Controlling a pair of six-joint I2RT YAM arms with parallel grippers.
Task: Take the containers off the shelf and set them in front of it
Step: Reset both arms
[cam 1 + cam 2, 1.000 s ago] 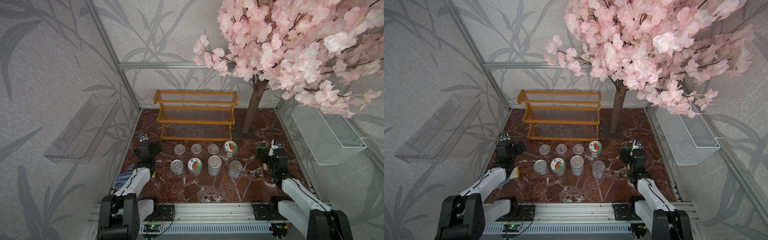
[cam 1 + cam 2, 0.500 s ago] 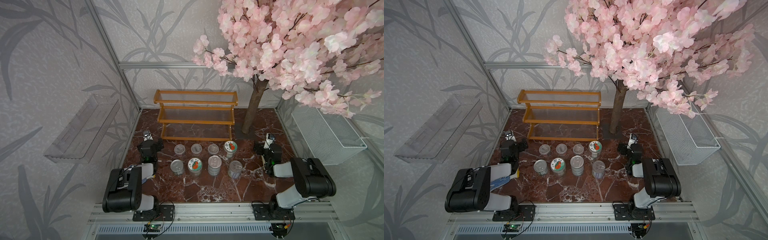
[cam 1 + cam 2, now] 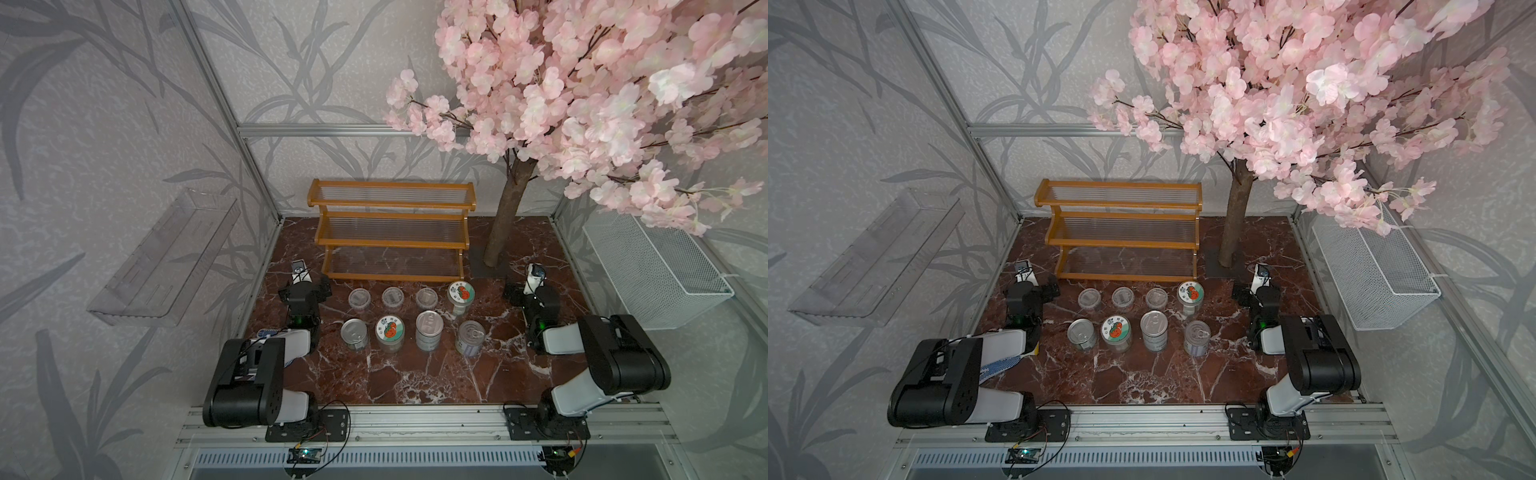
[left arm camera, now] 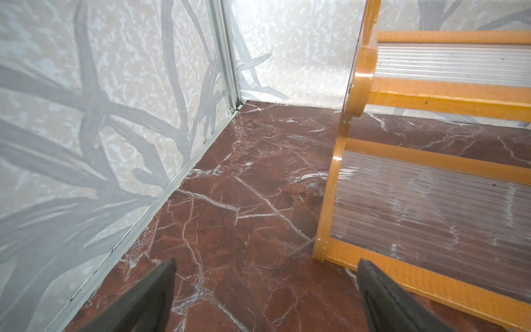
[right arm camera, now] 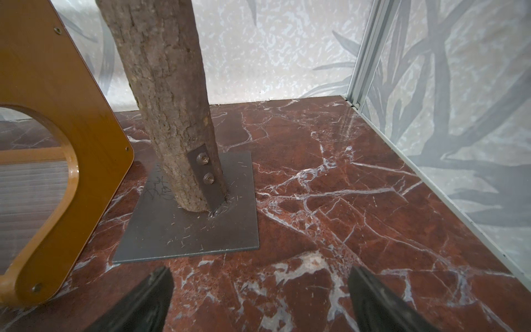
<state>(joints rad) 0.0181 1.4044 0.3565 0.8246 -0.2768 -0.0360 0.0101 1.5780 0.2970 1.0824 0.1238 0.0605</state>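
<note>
Evidently done: the orange-brown wooden three-tier shelf (image 3: 390, 244) stands bare mid-frame, with eight small cylindrical containers (image 3: 428, 330) below it. The left gripper (image 4: 266, 261) and right gripper (image 5: 258, 268) gape empty; only parking is left.

The shelf (image 3: 390, 243) is finished in orange-brown wood with clear ribbed tiers. The bench (image 3: 415, 374) is patterned as dark red marble with white veins. The tin cans (image 3: 354, 331) are silver, the jar lids (image 3: 461, 292) white with red pictures, the cups (image 3: 359, 297) clear. Grey leaf shapes are printed on the pale walls (image 3: 104, 124). Pink blossoms (image 3: 582, 83) are borne above a brown trunk (image 3: 507, 208).
</note>
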